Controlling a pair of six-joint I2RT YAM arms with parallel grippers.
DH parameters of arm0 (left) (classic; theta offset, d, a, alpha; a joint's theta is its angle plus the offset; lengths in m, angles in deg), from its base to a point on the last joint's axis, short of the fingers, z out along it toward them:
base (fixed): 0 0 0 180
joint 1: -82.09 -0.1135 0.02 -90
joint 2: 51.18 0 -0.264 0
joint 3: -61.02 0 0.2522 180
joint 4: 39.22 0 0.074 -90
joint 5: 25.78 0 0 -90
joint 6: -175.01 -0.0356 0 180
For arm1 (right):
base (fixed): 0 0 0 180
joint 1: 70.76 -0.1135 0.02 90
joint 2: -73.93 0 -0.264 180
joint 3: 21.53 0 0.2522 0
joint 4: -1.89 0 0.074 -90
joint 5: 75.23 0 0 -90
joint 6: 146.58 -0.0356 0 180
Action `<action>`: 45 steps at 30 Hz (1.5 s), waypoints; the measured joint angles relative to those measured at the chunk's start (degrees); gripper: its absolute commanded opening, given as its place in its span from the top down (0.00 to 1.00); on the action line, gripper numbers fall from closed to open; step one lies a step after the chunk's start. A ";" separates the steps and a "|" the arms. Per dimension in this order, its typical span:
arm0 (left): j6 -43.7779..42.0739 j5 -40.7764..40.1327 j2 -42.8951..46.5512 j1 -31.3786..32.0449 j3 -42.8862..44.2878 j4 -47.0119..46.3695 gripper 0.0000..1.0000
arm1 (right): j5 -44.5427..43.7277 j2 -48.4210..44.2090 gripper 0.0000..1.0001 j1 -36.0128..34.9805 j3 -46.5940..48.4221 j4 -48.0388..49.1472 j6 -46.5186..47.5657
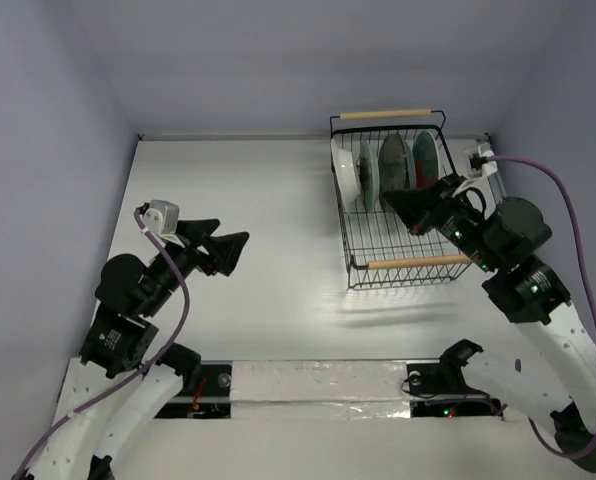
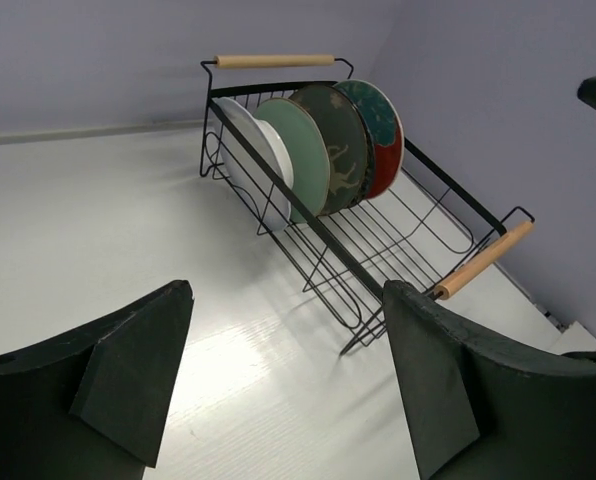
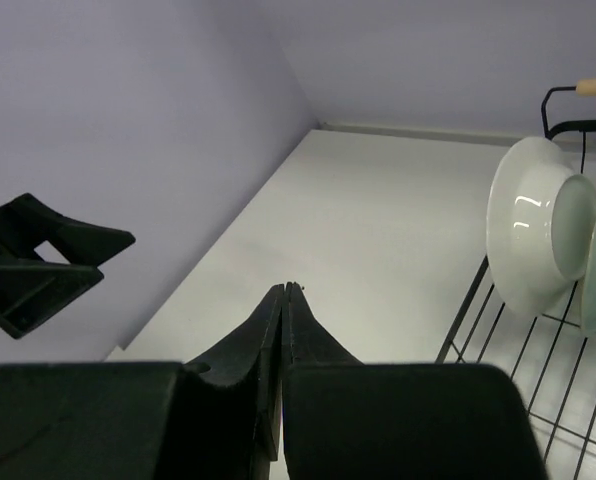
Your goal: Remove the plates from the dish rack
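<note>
The black wire dish rack (image 1: pixel 358 262) with two wooden handles stands at the back right. Five plates stand on edge at its far end: white (image 1: pixel 345 170), pale green (image 1: pixel 367 172), dark grey (image 1: pixel 393 165), one mostly hidden, and red-rimmed (image 1: pixel 425 158). My right gripper (image 1: pixel 386 197) is shut and empty, hovering over the rack just in front of the plates, pointing left. In the right wrist view its tips (image 3: pixel 284 288) are pressed together, with the white plate (image 3: pixel 533 230) to the right. My left gripper (image 1: pixel 233 250) is open and empty, left of the rack. Its view shows the rack (image 2: pixel 378 250) and all the plates ahead.
The white table (image 1: pixel 258 190) is enclosed by pale purple walls at the back and sides. A white taped strip (image 1: pixel 318 385) runs along the near edge between the arm bases. A purple cable (image 1: pixel 553 180) loops over the right arm.
</note>
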 measured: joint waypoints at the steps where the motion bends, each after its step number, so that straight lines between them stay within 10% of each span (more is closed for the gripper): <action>1: -0.04 0.24 -0.04 0.00 0.00 -0.13 0.26 | -1.68 0.98 0.91 -1.42 0.79 -0.24 0.52; 6: -0.37 1.40 -0.07 0.00 -0.22 -0.37 0.46 | -11.34 7.72 0.64 -7.67 4.96 -1.75 3.80; 10: -0.72 1.03 -0.07 0.00 -0.90 -0.59 1.00 | -18.08 14.40 0.62 -10.10 8.57 -3.72 6.99; 13: -0.98 -0.13 -0.15 0.02 -1.51 -0.37 1.00 | -22.84 18.80 1.00 -10.67 11.69 -5.99 9.18; 19: -0.94 -3.48 0.11 0.02 -3.93 -0.70 1.00 | -32.98 29.33 1.00 -10.64 19.69 -10.08 12.59; 21: -0.94 -4.68 0.44 0.02 -4.98 -0.22 1.00 | -35.47 33.48 0.96 -10.67 22.58 -11.04 13.84; 25: -0.96 -7.32 0.92 0.00 -5.31 0.35 0.89 | -39.65 42.82 0.46 -10.67 29.73 -13.33 16.04; 34: -0.92 -9.99 3.15 0.02 -5.35 0.81 0.54 | -44.22 61.55 0.48 -10.51 47.91 -19.34 19.50; 45: -0.92 -9.73 4.07 0.00 -5.57 0.81 0.47 | -45.92 73.16 0.55 -6.97 57.88 -26.99 21.64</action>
